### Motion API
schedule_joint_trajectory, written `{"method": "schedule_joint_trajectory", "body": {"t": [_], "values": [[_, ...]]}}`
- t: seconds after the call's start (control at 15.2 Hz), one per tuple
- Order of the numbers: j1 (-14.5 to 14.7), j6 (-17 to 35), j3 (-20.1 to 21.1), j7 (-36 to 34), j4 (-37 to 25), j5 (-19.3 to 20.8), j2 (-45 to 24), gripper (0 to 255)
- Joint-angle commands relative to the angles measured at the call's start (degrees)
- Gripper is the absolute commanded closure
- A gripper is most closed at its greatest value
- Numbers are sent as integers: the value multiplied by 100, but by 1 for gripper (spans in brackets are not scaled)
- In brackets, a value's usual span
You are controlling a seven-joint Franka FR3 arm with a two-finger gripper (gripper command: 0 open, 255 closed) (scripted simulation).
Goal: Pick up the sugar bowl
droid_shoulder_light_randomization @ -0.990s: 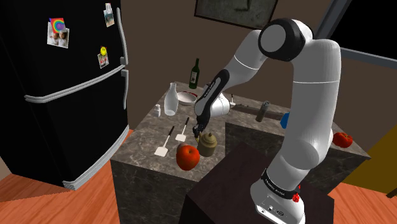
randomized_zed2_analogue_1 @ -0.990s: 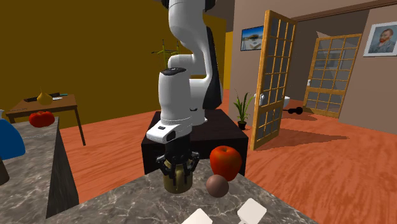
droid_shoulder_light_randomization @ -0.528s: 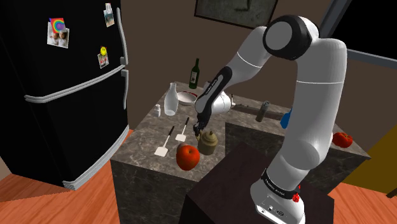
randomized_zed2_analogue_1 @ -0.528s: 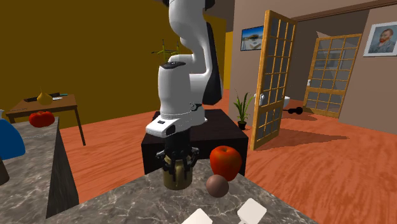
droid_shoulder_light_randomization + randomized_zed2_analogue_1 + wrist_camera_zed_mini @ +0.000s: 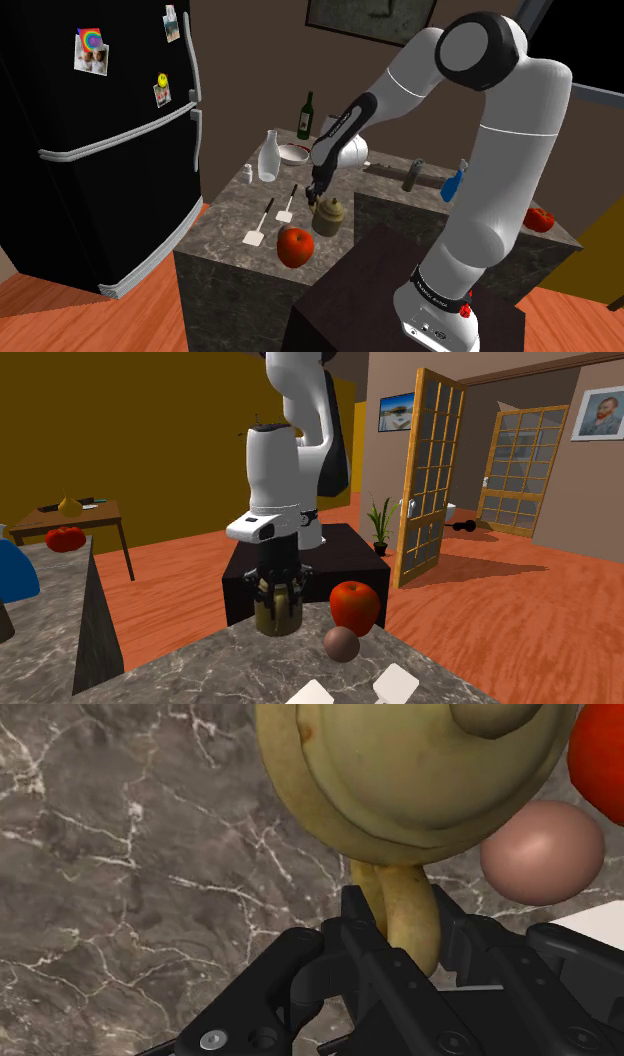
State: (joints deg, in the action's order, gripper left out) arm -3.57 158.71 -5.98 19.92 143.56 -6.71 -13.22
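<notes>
the lifting step is judged to be in hand: the pincer [image 5: 402, 914] is seen clamped on the looped handle [image 5: 403, 884] of the olive-yellow sugar bowl [image 5: 400, 774], the two black fingers [image 5: 352, 919] pressed against the loop from either side. the bowl's round body is carried straight ahead of the fingertips, hung below the pincer in the second exterior view, and it is judged to be just clear of the marble counter [image 5: 130, 854], though contact at its base cannot be ruled out. since only the thin handle is gripped, the bowl is expected to be prone to swinging or tilting, so a slow, straight rise is called for next, with the grip kept firm. a brown round object [image 5: 541, 852] is found near the bowl, off to one side of the pincer, and a red apple [image 5: 600, 754] beyond that; both are to be kept clear of during the rise.
</notes>
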Motion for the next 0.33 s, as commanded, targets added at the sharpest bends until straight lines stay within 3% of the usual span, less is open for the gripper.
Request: {"method": "schedule_joint_trajectory", "body": {"t": [0.0,0.26], "values": [[23,-156,-40,-50,21,69,181,255],[41,-322,-72,-105,31,141,360,255]]}}
